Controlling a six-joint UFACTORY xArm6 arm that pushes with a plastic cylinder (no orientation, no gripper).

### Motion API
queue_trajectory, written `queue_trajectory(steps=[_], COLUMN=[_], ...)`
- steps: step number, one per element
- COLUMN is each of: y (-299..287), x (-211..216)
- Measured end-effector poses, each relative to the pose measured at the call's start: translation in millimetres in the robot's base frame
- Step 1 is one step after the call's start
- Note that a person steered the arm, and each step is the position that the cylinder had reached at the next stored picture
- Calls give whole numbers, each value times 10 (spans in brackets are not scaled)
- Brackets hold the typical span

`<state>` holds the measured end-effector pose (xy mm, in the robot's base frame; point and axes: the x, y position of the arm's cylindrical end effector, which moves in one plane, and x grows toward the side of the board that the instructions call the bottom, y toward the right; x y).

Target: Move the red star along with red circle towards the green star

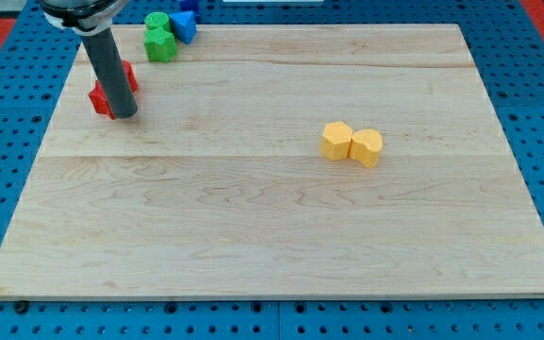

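Progress appears partial. Red blocks [111, 92], mostly hidden behind the rod, lie near the board's [253, 227] top-left corner; whether both the red star and the red circle are there cannot be told, nor their shapes. My tip [126, 114] rests at their lower-right edge, apparently touching. The rod carries no pincer, so there is nothing to spread or press together. The green star [160, 43] sits near, toward the view's top right of the red blocks, with a second green block [157, 21] behind it and a blue block [185, 25] just beside. What remains, by judgement, is a short push up and rightward. Two yellow blocks [352, 143], touching each other, lie well apart at the view's right, clear of that path.
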<state>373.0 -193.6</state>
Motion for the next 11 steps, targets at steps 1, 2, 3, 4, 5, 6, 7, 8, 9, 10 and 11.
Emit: queue_trajectory(steps=[1, 2, 3, 4, 5, 6, 7, 8, 9, 10, 11], y=[-78, -117, -259, -371, -289, -271, -282, -282, -240, 52, 359], x=[1, 236, 278, -93, -244, -438, -626, -593, -242, 184, 212])
